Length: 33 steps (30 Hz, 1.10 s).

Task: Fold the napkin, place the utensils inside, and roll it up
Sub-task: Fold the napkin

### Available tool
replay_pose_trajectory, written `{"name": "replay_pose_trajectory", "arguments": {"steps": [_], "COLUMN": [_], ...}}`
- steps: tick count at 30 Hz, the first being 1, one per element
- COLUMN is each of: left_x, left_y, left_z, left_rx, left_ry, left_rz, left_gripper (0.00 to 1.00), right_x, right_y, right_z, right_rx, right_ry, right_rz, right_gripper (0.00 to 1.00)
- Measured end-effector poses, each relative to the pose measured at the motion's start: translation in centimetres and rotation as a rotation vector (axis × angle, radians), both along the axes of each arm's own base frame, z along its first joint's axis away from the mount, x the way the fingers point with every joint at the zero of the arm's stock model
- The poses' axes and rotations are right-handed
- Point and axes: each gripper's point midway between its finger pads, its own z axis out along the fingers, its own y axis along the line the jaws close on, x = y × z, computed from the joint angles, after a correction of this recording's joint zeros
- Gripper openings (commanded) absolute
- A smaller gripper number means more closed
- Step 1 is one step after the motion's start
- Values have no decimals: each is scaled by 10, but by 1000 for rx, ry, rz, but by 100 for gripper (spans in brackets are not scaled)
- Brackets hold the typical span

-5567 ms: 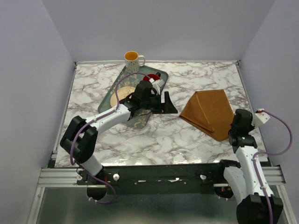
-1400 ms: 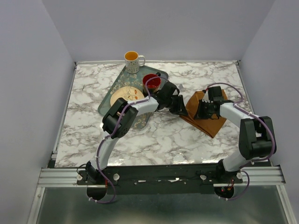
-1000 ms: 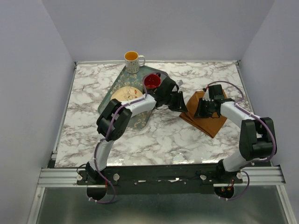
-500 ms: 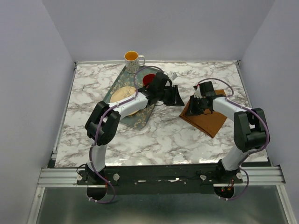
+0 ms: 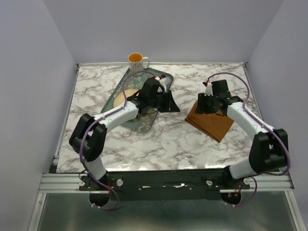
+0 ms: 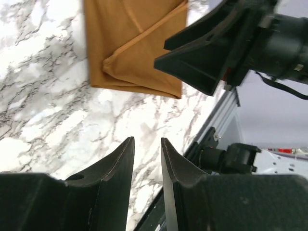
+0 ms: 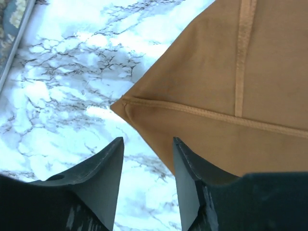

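Note:
The rust-brown napkin (image 5: 216,124) lies folded on the marble at the right, its layered corner showing in the left wrist view (image 6: 134,43) and its pointed corner in the right wrist view (image 7: 216,91). My right gripper (image 5: 202,107) hovers over the napkin's far-left part, its jaws open and empty (image 7: 147,140) above the napkin's edge. My left gripper (image 5: 174,105) hangs by the tray's right edge, left of the napkin; its jaws (image 6: 147,140) stand a narrow gap apart with nothing between them. The utensils are out of view, with the left arm across the tray.
The dark green patterned tray (image 5: 144,122) sits left of centre with a pale plate (image 5: 117,99) on it, mostly covered by the left arm. A yellow-rimmed mug (image 5: 137,62) stands behind the tray. The tray's corner shows in the right wrist view (image 7: 12,24).
The right gripper has opened and lifted back off the napkin. The left gripper has drawn away from the napkin, leftward to the tray's edge.

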Motion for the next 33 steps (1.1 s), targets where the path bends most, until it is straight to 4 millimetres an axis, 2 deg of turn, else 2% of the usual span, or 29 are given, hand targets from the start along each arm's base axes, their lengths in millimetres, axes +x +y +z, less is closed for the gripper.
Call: {"name": "replay_pose_trajectory", "arguments": {"steps": [3, 6, 7, 14, 22, 28, 33], "left_x": [-15, -25, -27, -30, -39, -39, -39], "left_y": [11, 20, 25, 55, 55, 53, 52], "left_z": [27, 44, 47, 41, 33, 38, 39], "left_rx": [-45, -76, -84, -82, -98, -117, -123], "left_ry": [-57, -97, -106, -108, -102, -115, -115], "left_rz": [-10, -17, -18, 18, -5, -14, -18], "left_gripper": [38, 38, 38, 38, 39, 39, 39], "right_x": [-7, -13, -17, -43, -57, -59, -69], "right_y": [-10, -18, -17, -12, -17, -22, -29], "right_z": [13, 8, 4, -17, -42, -53, -68], "right_rx": [-67, -163, -209, -386, -470, -509, -536], "right_ry": [-46, -39, -45, -60, -44, -33, -11], "right_rz": [42, 77, 114, 359, 533, 584, 621], "right_gripper": [58, 59, 62, 64, 65, 64, 63]}}
